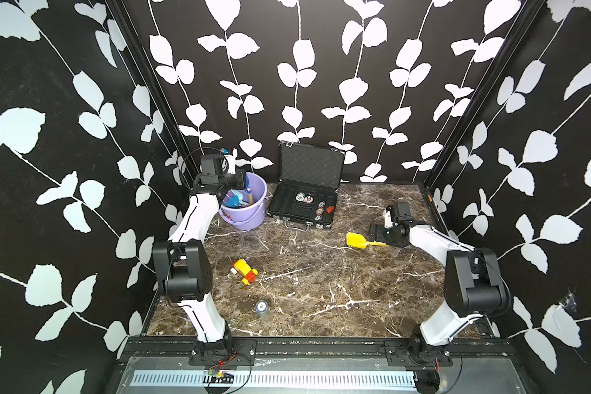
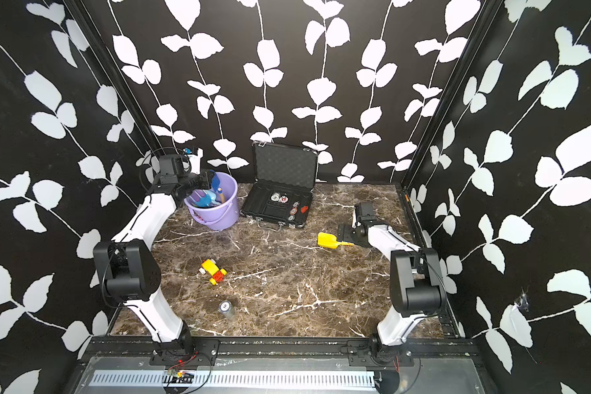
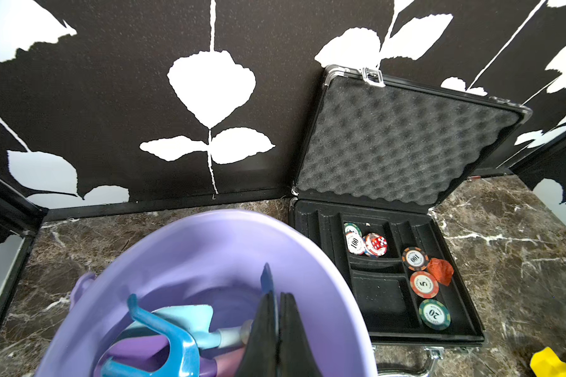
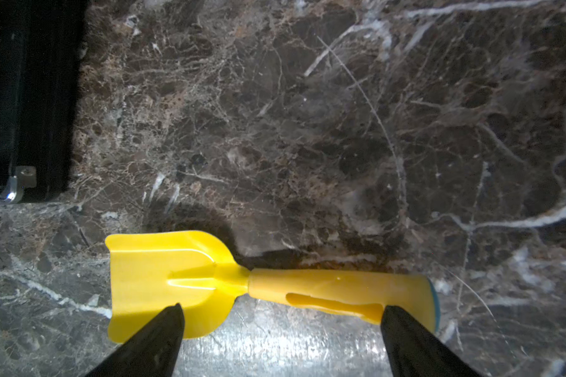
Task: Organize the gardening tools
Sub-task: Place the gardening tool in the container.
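The yellow shovel (image 4: 177, 277) lay flat on the marble table (image 4: 307, 114), directly below the right gripper (image 4: 281, 306). The gripper's jaws stood wide apart and held nothing. The shovel's long axis ran along the line from one fingertip to the other, so its blade sat by one finger and the butt of its handle by the other. In a top view, the shovel (image 1: 357, 239) had its blade pointing away from the right arm, toward the middle of the table.

The left gripper (image 3: 277, 295) was closed on the thin blade of a blue tool (image 2: 215, 180), right above the mouth of the purple bucket (image 3: 209, 235). This tool hung roughly upright, with its blade up between the fingers and its pale handle reaching down into the bucket. Below the fingers, inside the bucket, lay a light-blue three-pronged rake (image 3: 164, 329), a paler blue scoop (image 3: 190, 313) and a purple tool (image 3: 134, 352). They were heaped together with the rake's prongs uppermost.

Just beside the bucket stood an open black case (image 3: 389, 310), its foam-lined lid raised. Its tray compartments held several chips (image 3: 423, 284) and a red die (image 3: 378, 243).
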{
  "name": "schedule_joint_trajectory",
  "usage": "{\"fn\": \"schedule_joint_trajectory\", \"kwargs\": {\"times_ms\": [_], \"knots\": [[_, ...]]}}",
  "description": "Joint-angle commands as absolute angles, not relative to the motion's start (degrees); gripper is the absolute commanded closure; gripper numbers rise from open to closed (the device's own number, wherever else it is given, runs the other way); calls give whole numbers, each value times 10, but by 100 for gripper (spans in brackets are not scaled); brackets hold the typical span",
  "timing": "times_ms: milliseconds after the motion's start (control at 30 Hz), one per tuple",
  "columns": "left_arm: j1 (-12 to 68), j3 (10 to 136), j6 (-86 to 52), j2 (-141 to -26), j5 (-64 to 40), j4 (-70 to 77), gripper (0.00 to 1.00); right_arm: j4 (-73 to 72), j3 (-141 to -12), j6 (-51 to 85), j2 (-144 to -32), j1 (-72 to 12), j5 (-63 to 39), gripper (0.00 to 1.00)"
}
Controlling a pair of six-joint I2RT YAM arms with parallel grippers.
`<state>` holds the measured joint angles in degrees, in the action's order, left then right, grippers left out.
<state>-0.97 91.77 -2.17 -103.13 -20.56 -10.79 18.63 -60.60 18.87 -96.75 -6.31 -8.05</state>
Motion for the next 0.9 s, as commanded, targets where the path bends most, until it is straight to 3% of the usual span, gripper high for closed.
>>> {"fn": "schedule_joint_trajectory", "kwargs": {"times_ms": [0, 867], "knots": [[-15, 938, -11, -1042, -208, -132, 100, 170, -625, 193, -981, -60, -99, 5], [-15, 979, 28, -1111, -223, -211, 100, 175, -649, 187, -1012, -59, -86, 6]]}}
